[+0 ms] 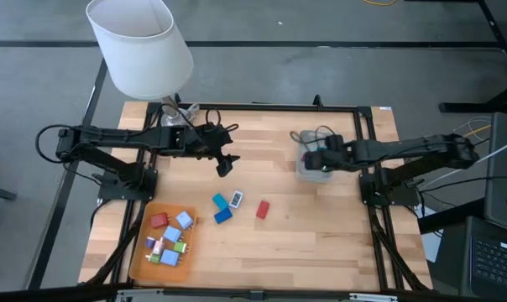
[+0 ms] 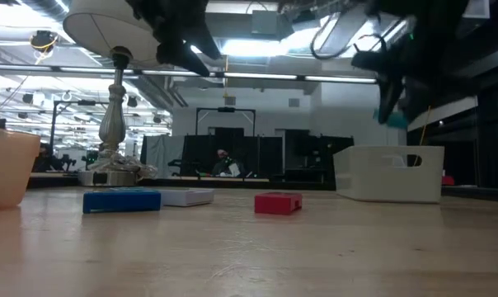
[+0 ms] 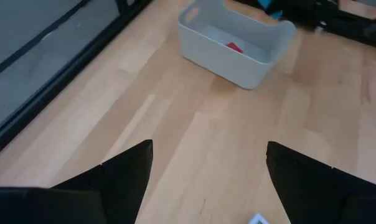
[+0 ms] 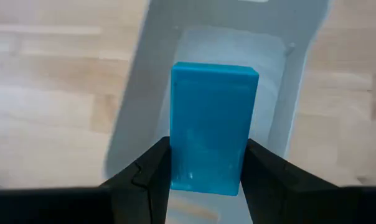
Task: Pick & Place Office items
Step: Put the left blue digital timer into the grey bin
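1. Over the bin (image 4: pixel 287 93) at the counter's (image 1: pixel 321 235) far right, the right pincer (image 4: pixel 206 165) pinches a blue block (image 4: pixel 213 127) across its narrow sides; one red piece (image 3: pixel 234 46) already lies inside.
2. Step judged in hand: the drop. Lower inside the walls before spreading the fingers, so the block does not bounce off the rim.
3. Left pincer (image 1: pixel 225 164) hangs spread and empty above the far middle of the counter.
4. Loose items: two blue blocks (image 1: pixel 220 208), a white-topped one (image 1: pixel 237 199), a red block (image 1: pixel 262 209) at mid-counter; the rest sit on the orange tray (image 1: pixel 138 260), near left.
5. Approach the next pick from straight above.
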You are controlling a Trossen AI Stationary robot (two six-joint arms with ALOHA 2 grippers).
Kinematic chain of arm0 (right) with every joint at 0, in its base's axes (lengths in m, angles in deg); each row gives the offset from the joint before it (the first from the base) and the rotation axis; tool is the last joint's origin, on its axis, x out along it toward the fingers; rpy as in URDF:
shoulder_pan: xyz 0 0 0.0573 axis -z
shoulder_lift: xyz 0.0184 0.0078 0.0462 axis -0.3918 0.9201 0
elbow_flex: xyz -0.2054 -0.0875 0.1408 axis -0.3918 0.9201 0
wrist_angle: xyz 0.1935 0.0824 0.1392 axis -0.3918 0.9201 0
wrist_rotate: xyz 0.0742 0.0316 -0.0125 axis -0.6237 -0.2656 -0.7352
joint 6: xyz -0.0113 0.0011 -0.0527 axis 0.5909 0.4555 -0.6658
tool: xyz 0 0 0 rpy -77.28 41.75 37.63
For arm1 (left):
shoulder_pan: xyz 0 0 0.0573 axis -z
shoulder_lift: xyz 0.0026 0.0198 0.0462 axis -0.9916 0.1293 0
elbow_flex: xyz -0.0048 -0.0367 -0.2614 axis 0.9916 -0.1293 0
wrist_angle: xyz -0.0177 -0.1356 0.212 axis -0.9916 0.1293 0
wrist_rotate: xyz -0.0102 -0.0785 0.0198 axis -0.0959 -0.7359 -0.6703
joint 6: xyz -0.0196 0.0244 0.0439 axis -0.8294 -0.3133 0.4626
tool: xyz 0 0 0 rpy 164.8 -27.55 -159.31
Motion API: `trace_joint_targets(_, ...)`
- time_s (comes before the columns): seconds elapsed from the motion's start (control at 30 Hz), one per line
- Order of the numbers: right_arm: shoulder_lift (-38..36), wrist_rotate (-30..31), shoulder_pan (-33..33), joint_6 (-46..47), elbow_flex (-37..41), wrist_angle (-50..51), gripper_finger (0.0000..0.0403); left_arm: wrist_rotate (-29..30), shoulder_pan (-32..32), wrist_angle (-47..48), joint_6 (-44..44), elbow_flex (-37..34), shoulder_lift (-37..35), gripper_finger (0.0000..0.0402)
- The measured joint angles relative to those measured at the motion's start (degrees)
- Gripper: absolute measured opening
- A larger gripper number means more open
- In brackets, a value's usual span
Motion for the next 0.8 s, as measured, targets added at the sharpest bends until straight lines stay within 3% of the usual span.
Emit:
trace_joint_targets(0.23, -4.3, -5.5, 8.1, -7.7, 10.5, -6.6, 0.0154, 0.8, -1.2, 0.0, -3.5, 0.0, 0.0, 0.0306)
trace_joint_targets(0.5, -4.3, -8.4, 14.1, -17.3, 12.4, -14.1, 0.0154, 3.0, -1.2, 0.1, -5.6, 0.0, 0.0, 0.0306)
trace_joint_targets(0.57, -4.3, -8.3, 14.7, -18.3, 11.7, -14.5, 0.0184, 3.0, -1.2, 0.1, -6.3, 0.0, 0.0, 0.0306)
trace_joint_targets(0.7, -4.3, -8.2, 15.6, -18.7, 10.5, -14.5, 0.0284, 3.1, -1.2, 0.1, -6.4, 0.0, 0.0, 0.0306)
trace_joint_targets(0.8, -4.3, -7.1, 16.0, -17.4, 9.7, -14.5, 0.032, 3.3, -1.2, 0.1, -6.3, 0.0, 0.0, 0.0306)
